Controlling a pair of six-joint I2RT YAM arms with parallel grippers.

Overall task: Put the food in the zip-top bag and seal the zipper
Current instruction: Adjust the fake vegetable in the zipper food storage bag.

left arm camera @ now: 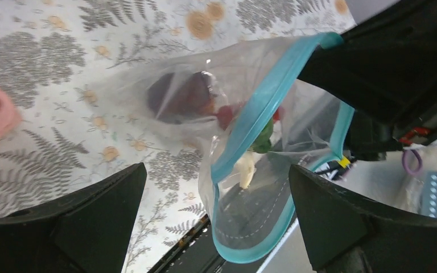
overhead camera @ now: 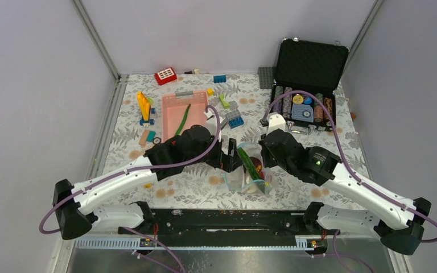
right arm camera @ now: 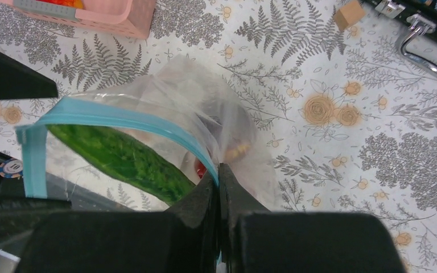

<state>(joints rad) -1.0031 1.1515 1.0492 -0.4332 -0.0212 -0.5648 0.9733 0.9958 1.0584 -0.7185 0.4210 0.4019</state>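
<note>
R gripper (right arm camera: 219, 175): jaws pinched tight on the zipper (right arm camera: 119, 119) at one rim of the mouth; L gripper (left arm camera: 216, 170): fingers spread wide, gripping nothing, the gaping mouth just ahead of them. Zip-top bag (overhead camera: 249, 177) sits on the table (right arm camera: 375, 142) between both arms, w/ maroon fruit (left arm camera: 176, 96) and white piece (left arm camera: 244, 170) inside. I rate the green pod (right arm camera: 119, 159) as the main risk: it looks to poke past the mouth, so pressing the strip shut over it would leave a gap, and a single pinch on flimsy film could slip and spill.

Light-blue zipper (right arm camera: 119, 121), green pod (right arm camera: 122, 160), pink basket (overhead camera: 169, 116), fern-print tablecloth (overhead camera: 196, 185)
</note>
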